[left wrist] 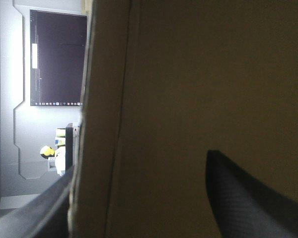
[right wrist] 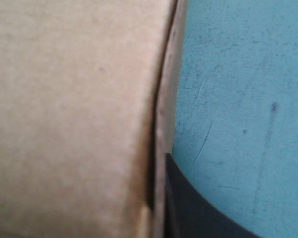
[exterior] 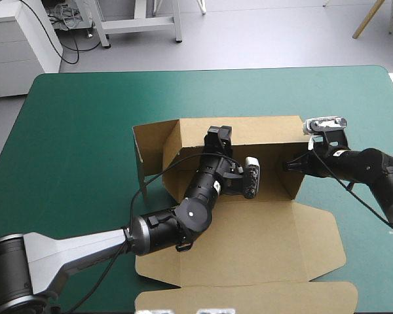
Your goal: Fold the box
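Two grippers are meeting the brown box [exterior: 249, 229]. The left gripper [exterior: 220, 135] is standing wide apart, its black fingers straddling the raised far wall, one outside and one inside. The right gripper [exterior: 290, 165] is pinching the raised right wall, all but closed on the board. The box is sitting mid-table on the teal-green cover [exterior: 78, 131], its lid lying flat toward the near edge.
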Controlling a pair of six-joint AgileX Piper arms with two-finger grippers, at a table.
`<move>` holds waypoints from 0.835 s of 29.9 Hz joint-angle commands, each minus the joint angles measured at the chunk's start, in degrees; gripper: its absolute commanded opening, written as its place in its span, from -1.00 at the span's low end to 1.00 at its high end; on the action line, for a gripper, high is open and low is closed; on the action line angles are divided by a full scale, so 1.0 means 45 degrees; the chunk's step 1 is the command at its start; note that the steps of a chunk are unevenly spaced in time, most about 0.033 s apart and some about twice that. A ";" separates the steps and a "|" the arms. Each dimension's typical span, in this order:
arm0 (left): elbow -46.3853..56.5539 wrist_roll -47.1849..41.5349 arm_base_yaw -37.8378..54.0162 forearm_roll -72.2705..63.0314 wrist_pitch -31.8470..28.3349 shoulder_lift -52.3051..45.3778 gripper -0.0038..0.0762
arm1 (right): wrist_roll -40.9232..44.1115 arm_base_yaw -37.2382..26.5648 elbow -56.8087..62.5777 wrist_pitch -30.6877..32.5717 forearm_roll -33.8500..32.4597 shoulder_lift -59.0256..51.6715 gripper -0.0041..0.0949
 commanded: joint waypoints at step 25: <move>-0.0523 0.0558 -0.5007 0.1305 0.4502 -0.4947 -0.91 | 0.3051 0.0030 -0.1477 0.2186 -0.2079 -0.0237 -0.92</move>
